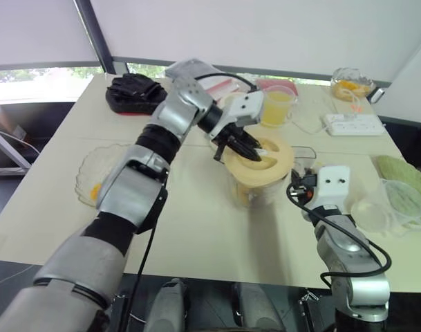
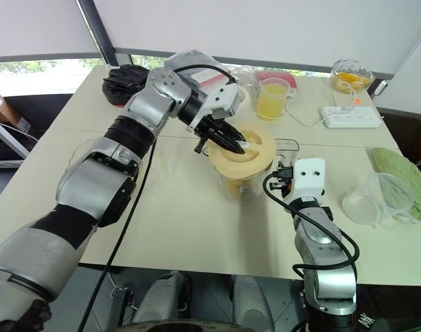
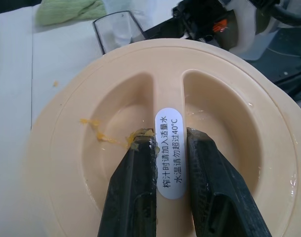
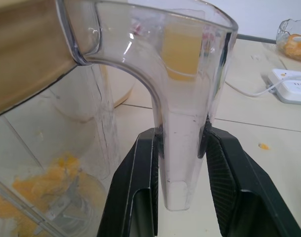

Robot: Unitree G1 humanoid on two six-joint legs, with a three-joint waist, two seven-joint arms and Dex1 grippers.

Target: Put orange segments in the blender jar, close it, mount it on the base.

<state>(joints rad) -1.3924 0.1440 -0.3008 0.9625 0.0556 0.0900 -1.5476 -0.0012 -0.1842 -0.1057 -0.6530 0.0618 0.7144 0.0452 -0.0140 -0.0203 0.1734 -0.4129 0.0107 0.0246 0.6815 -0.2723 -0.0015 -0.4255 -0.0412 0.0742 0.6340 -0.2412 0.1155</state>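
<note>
Right gripper (image 4: 182, 140) comes first, low at the near right of the table (image 1: 196, 228); its two black fingers are clamped on the clear handle (image 4: 182, 98) of the blender jar (image 2: 241, 185), one on each side, most likely to keep the jar from turning or sliding while the other arm works on top; the jar stands upright on the table near its middle, with orange segments (image 4: 41, 192) lying at the bottom around the blades, so the filling step looks done; the cream lid (image 3: 239, 123) sits across the jar's mouth, and the left gripper (image 3: 171, 140) reaches down into its recess, fingers pinched on the central ridge (image 3: 168, 94) that carries a white label (image 3: 169, 153); that ridge is the lid's natural grip, so the hold suits pressing or twisting the lid home; whether the lid is fully seated cannot be told; a smear of orange pulp (image 3: 98, 133) clings to the lid beside one fingertip and could make the grip slippery; farther back stand a jug of juice (image 1: 278, 105), a power strip (image 1: 353, 124) and a glass bowl (image 1: 348, 84) with more orange; mounting on the base is not yet done
</note>
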